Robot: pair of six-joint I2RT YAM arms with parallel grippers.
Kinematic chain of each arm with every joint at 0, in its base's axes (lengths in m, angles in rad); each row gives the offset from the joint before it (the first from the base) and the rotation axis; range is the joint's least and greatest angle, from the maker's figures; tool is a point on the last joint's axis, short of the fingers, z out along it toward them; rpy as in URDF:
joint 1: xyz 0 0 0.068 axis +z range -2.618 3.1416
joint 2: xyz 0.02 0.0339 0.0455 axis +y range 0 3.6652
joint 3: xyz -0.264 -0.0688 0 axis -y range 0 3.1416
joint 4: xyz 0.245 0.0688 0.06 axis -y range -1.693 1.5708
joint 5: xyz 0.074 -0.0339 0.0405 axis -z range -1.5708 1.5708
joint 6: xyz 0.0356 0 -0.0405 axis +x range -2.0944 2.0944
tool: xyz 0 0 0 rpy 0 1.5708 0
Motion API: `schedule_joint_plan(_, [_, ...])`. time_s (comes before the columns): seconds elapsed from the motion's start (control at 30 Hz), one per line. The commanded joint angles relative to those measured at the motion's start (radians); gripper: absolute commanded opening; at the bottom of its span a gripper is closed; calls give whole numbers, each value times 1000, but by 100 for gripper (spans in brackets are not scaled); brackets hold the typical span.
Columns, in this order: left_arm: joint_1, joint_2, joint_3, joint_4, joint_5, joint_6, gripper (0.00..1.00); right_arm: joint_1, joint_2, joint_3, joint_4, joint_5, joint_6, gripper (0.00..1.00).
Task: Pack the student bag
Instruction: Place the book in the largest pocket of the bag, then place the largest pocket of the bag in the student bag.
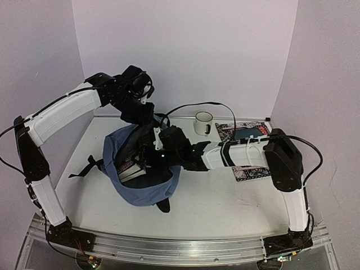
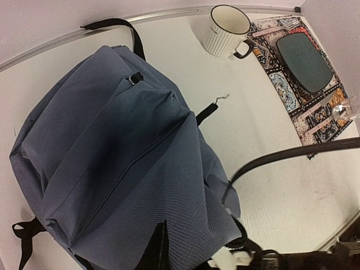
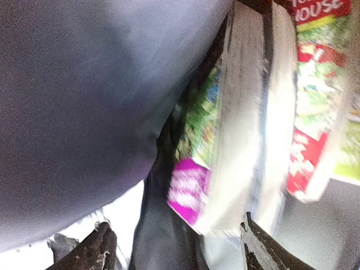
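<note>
**Two arms at the bag.** A white worktop (image 1: pixel 225 202), boxed in on three sides by plain pale-lilac walls (image 1: pixel 185 50), carries the scene. A ribbed metal rail (image 1: pixel 180 247) runs along its near edge, where both arms are bolted.

The slate-blue bag (image 1: pixel 140 188) lies on the left half of the worktop, about midway between the near and far edges. Its mouth opens toward the right arm, and black straps (image 1: pixel 84 167) trail toward the left edge.

The left pincer (image 1: pixel 145 119), closed, hangs at the bag's far rim; whether it pinches the fabric cannot be told. The right pincer (image 3: pixel 180 247) is inside the mouth, fingers (image 3: pixel 101 250) spread wide and gripping nothing. At least three books (image 3: pixel 242 112) sit just ahead of it against the dark lining.

That wrist view is blurred. One cover shows green and magenta, another red and green with the word "HOUSE" in white on a red band. The rest of the lettering cannot be read.

A white ribbed mug (image 2: pixel 225 31) with a dark rim stands near the far edge, right of centre. Beside it, toward the far right corner, a patterned placemat (image 2: pixel 281 90) holds a dark plate (image 2: pixel 304 59), with a fork (image 2: pixel 275 28) on the plate's far side and more cutlery (image 2: pixel 326 109) on its near side. A black cable (image 2: pixel 281 154) crosses the left wrist view above the worktop.
</note>
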Motion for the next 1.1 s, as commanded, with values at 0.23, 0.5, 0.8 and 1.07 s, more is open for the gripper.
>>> schedule_joint_plan(0.23, [-8,-164,-251,137,116,52,12,-44,-403,-296,-149,73,-237,86])
schedule_joint_plan(0.5, [-27,-219,-508,273,270,48,17,-160,-615,-454,-188,116,-332,98])
schedule_joint_plan(0.8, [-150,-151,-638,312,243,18,22,-258,-515,-272,-302,71,-404,98])
schedule_joint_plan(1.07, [-211,-113,-561,367,258,-60,51,-303,-340,-123,-315,-5,-436,80])
